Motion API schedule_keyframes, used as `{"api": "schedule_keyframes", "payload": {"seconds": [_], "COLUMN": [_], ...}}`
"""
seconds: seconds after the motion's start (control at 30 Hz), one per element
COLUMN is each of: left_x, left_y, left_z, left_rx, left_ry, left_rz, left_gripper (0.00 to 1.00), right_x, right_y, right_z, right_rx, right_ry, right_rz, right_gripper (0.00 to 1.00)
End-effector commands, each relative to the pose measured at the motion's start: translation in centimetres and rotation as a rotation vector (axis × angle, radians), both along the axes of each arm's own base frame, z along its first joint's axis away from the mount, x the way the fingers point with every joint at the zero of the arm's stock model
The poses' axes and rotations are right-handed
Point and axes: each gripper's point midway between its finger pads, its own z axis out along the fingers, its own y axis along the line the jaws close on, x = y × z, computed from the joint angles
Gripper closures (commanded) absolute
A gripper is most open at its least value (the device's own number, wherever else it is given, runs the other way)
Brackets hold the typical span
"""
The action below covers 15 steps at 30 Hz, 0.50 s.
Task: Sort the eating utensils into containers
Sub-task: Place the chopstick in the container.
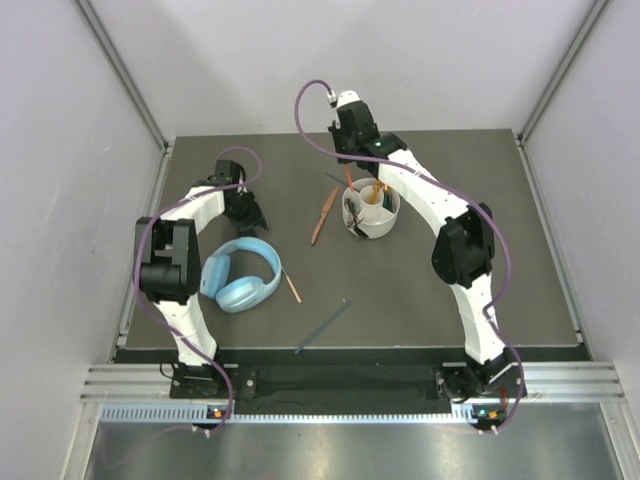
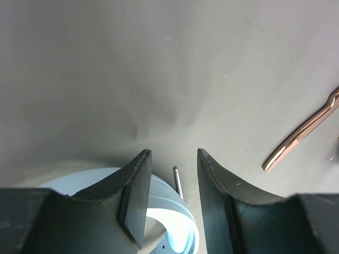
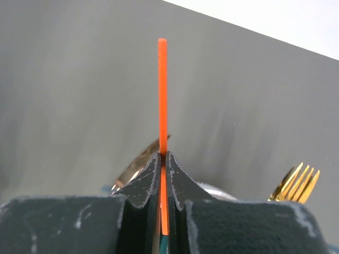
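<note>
The right hand (image 3: 163, 154) is pressed together on a thin orange chopstick (image 3: 162, 95), pinching it so its long axis runs straight out in line with the fingers. The round white divided holder (image 1: 371, 230) lies just under that hand, with a gold fork (image 3: 294, 183) standing in it. The stick probably has to tip downward into a compartment; which one I cannot tell. The left hand (image 2: 174, 153), spread and empty, hangs well left of the holder, so the right arm is nearer.
</note>
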Motion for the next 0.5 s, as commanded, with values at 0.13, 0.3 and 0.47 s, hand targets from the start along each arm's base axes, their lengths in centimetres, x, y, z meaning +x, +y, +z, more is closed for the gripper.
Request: {"api": "schedule_keyframes", "payload": {"seconds": [0.13,0.3,0.47], "left_x": [1.0,1.3,1.6], "left_y": [-0.5,-0.9,-0.9], "left_z": [0.7,0.7,0.7], "left_rx": [0.003,-0.002,0.004], "left_ry": [-0.034,-0.034,-0.035], "left_rz": [-0.031,-0.037,-0.039], "left_gripper": [0.55,0.55,0.55], "right_x": [3.8,4.0,3.5], "right_y": [-1.9,-3.1,-3.6], "right_z": [3.7,2.6,0.6], "right_rx": [0.042,0.020,-0.011], "right_ry": [-0.139,-0.120,-0.077], "right_rz": [-0.061,-0.077,-0.077], "right_gripper": [1.00,1.00,1.00]}}
